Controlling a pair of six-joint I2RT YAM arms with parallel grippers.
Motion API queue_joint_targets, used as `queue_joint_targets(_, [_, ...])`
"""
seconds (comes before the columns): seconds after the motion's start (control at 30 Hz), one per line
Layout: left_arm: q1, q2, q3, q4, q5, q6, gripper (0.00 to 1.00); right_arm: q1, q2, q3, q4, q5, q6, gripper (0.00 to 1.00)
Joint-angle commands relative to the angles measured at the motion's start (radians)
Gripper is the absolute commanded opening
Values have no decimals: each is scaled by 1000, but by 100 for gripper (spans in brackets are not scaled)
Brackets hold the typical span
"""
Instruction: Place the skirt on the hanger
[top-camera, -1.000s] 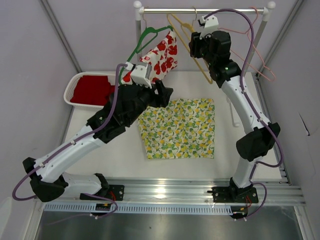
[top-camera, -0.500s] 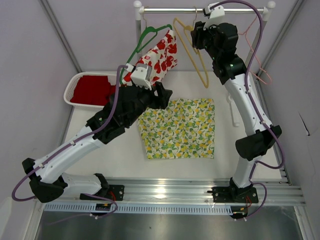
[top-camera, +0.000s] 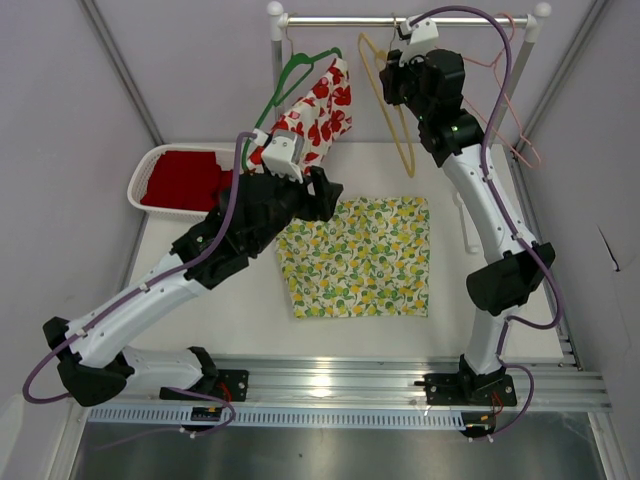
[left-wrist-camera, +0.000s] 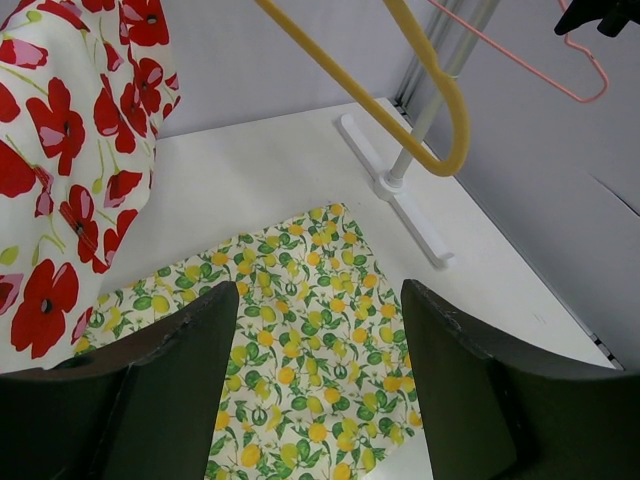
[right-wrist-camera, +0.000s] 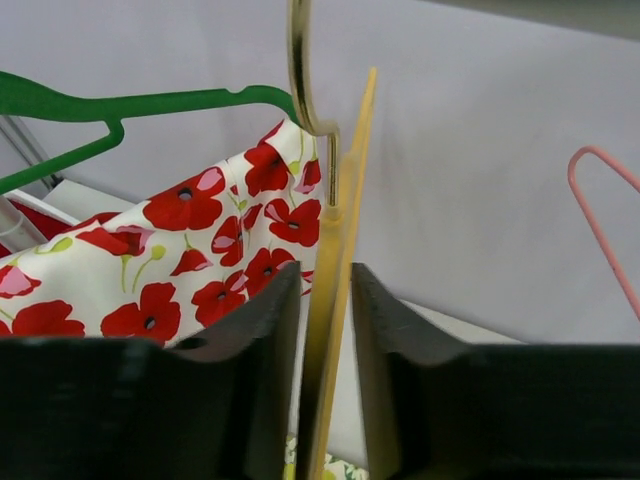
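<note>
Fingers (right-wrist-camera: 250, 345) flank yellow hanger (right-wrist-camera: 326, 300) — scant clearance.

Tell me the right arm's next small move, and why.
Probably squeeze the right pincer firmly on the yellow hanger before unhooking it from the rail: its fingers flank the hanger's neck closely, but a firm clamp isn't evident, and the lemon-print skirt lies flat on the table.

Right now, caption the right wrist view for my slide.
Right gripper flanking the yellow plastic hanger just below its metal hook; red-poppy white fabric and a green plastic hanger behind.
</note>
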Motion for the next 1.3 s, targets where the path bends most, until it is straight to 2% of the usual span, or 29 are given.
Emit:
queue_joint_targets(0.0, [-5,-36,-10,9,12,16,72,2,-15,45,33,25,-4,24])
queue_joint_targets(0.07, [-5,-39,-10,9,14,16,72,1,-23,56,37,27,-1,12])
queue_joint_targets(0.2, [-5,-49,-20,12,24,27,71,-4,-28,90,39,10,8,1])
queue_joint_targets(0.43, [-3,-79,-76,40,63,42,70,-18,-63,79,65,8,33,0])
queue_joint_targets(0.57, [-3,-82,-88,33,77,51,70,-18,-71,94,4,8,34,0])
queue_joint_targets(0.7, [0,-92,-97,35,99,67,70,-24,-166,-48,73,16,46,0])
queue_joint_targets(0.97, [46,-105,-112,38,175,54,71,-38,-281,-117,24,-50,77,0])
queue_joint_targets(1.13, [63,-117,-135,21,221,13,71,-47,-357,-182,-70,-64,137,0])
queue_joint_targets(1.27, [63,-172,-233,6,244,-74,71,-77,-535,-373,-122,-145,223,0])
